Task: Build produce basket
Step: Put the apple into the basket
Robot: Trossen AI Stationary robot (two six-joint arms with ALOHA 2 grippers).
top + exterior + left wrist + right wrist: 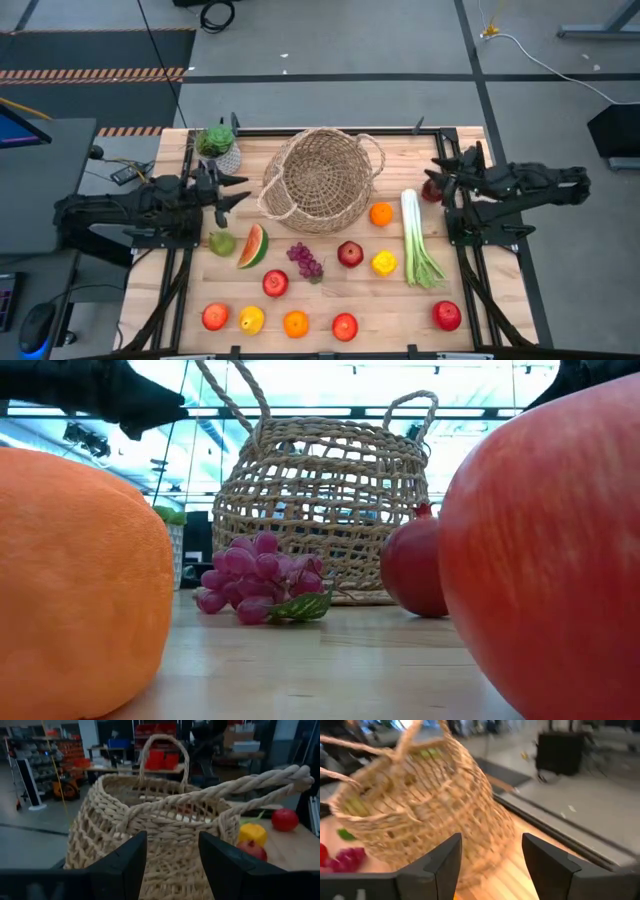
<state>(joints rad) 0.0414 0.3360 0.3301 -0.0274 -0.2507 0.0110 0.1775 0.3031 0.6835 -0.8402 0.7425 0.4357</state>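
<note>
Produce (pixel 275 283) is all lying loose on the surface (pixel 330 300), basket (pixel 318 180) sitting empty; left hand (pixel 236 192) and right hand (pixel 436 180) are hovering released

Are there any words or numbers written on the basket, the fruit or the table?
None: no readable word, number or label shows in any view.
The tan woven wicker basket is plain.
The toy fruits, like the purple grapes, are plain.
The red bins in the room behind are too blurred to tell.
</note>
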